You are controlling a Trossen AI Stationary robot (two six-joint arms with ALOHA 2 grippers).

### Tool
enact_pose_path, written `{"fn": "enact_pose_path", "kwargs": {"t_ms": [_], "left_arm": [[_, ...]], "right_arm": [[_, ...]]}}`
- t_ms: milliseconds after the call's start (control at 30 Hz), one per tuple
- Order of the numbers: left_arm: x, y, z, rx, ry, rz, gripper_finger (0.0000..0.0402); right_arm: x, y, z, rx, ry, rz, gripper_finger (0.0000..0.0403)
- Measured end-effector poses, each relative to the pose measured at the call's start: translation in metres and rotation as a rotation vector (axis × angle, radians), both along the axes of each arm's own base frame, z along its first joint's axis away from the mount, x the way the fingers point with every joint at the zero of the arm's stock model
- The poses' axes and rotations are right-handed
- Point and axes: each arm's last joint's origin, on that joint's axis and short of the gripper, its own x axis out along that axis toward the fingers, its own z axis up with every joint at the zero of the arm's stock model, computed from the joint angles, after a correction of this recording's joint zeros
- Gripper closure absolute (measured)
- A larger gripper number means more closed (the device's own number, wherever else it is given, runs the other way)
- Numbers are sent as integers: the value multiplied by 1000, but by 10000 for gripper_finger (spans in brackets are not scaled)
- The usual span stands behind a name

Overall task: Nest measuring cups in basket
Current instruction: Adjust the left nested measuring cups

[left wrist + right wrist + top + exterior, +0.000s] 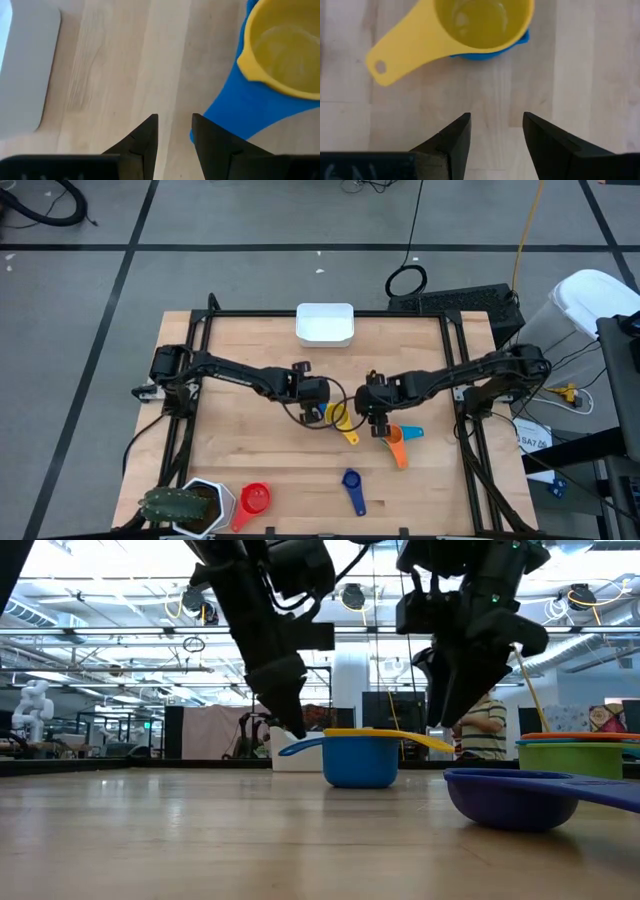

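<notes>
Wooden table (250, 430) carries everything; white basket (325, 324) sits at the far edge, holding no cup, so nothing is in it yet. Left gripper (174, 131) and right gripper (495, 131) hang either side of the mid-table stack, both with fingers spread and holding nothing; yellow measuring cup (482, 20) sits nested in the blue measuring cup (361, 758), so I'd judge that pair is being built before going to the basket. Orange cup (396, 448) over a teal cup (410, 432) lies by the right gripper; dark blue cup (352, 486) and red cup (254, 502) wait near the front, apart.
</notes>
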Motion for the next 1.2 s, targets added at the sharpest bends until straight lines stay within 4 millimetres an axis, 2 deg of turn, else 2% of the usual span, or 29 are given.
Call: {"fn": "enact_pose_path", "kwargs": {"t_ms": [300, 567, 800, 967, 1200], "left_arm": [[-4, 0, -8, 4, 4, 6, 280], [-2, 1, -20, 30, -101, -17, 280], [-4, 1, -23, 38, -98, -31, 280], [-2, 5, -22, 46, -121, -19, 280], [-1, 9, -22, 17, -131, -12, 280]], "right_arm": [[0, 6, 0, 36, -9, 9, 232], [3, 16, 2, 45, -48, 38, 232], [3, 16, 1, 51, -46, 26, 232], [2, 17, -7, 91, -47, 25, 232], [-9, 23, -28, 120, -32, 15, 232]]}}
